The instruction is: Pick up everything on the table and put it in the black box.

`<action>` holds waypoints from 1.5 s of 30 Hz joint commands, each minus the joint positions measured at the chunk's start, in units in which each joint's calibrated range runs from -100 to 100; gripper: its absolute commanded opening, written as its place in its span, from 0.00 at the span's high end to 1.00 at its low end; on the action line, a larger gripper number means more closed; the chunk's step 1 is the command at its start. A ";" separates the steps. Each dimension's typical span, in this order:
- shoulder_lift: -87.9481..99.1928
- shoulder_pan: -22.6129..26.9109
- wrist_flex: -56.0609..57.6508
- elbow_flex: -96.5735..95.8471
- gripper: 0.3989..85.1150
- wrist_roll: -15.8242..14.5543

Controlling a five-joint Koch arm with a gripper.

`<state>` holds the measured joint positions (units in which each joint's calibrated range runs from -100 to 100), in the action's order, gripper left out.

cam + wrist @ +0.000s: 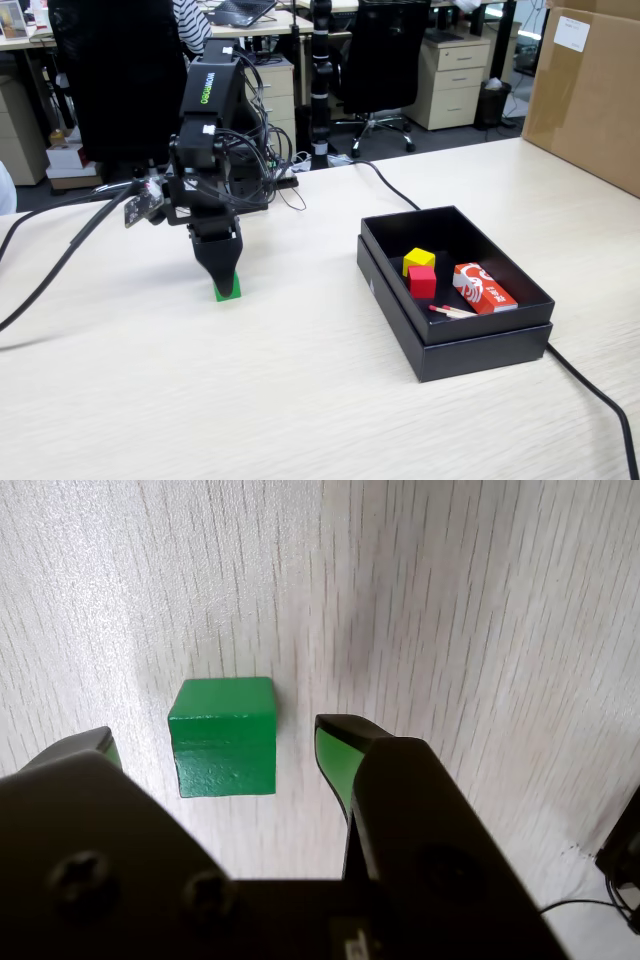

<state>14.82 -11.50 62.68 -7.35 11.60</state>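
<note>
A: Starting at the left of the fixed view, what do we have?

B: We see the black hobby arm bent down over the pale beige wood-grain table (300,400), its black gripper (222,282) pointing straight at the tabletop. At its tip sits the small plain green cube (229,290), resting on the table.

A: And the pincer itself?

B: In the wrist view we find the gripper (215,742) spread apart, one jaw on each side of the green cube (223,736). There is a clear strip of table between the cube and the right jaw; on the left we cannot tell whether the jaw touches it. So the cube stands between the jaws, not clamped.

A: Moving right?

B: Well apart from the arm lies the shallow matte black box (440,345) with low walls. Inside it we see the small yellow cube (419,260), with the small red cube (422,282) touching it on the near side. Just beside them to the right lies a red-and-white printed packet (483,288), and a few thin matchsticks (452,311) lie in front.

A: Farthest right?

B: A big brown cardboard carton (590,95) stands at the table's far corner.
</note>
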 commanded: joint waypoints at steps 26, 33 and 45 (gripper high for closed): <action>34.69 7.72 -3.80 4.36 0.99 -3.81; 37.33 17.39 1.12 13.51 0.99 -9.72; -15.22 27.35 5.79 54.49 0.99 -16.36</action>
<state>-1.23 15.36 68.56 43.22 -4.66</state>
